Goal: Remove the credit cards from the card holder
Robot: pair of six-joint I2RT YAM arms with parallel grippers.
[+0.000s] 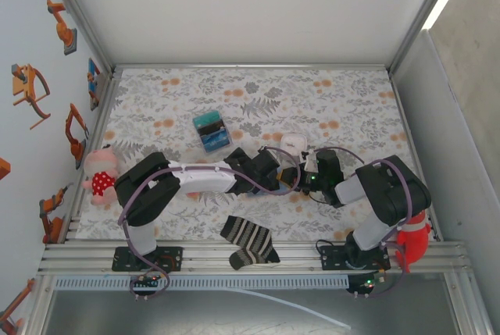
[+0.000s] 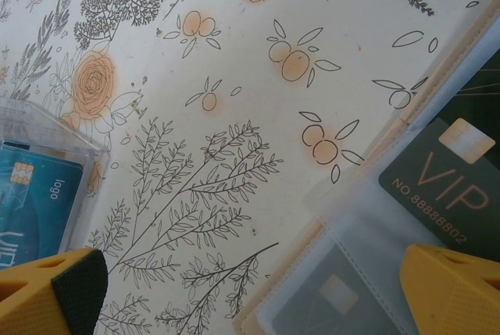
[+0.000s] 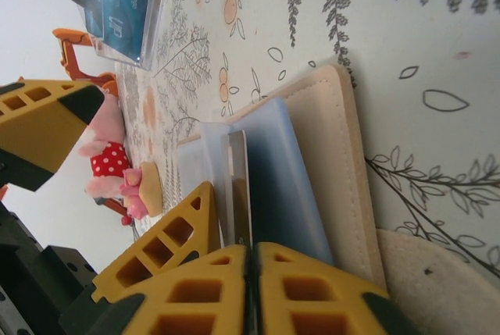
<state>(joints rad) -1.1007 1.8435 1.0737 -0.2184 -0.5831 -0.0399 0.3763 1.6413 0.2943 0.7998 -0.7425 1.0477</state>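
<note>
Wallet lies open near the middle of the floral table, between the two wrists. Its tan cover is flat, its blue-grey leaves are fanned upward, and a dark VIP card shows in one clear sleeve. The right gripper has its fingers pressed together on the edge of a thin grey card standing among the leaves, while the left gripper hangs just beside the wallet, fingers spread wide, one above the sleeves and the other near the clear box of blue cards.
</note>
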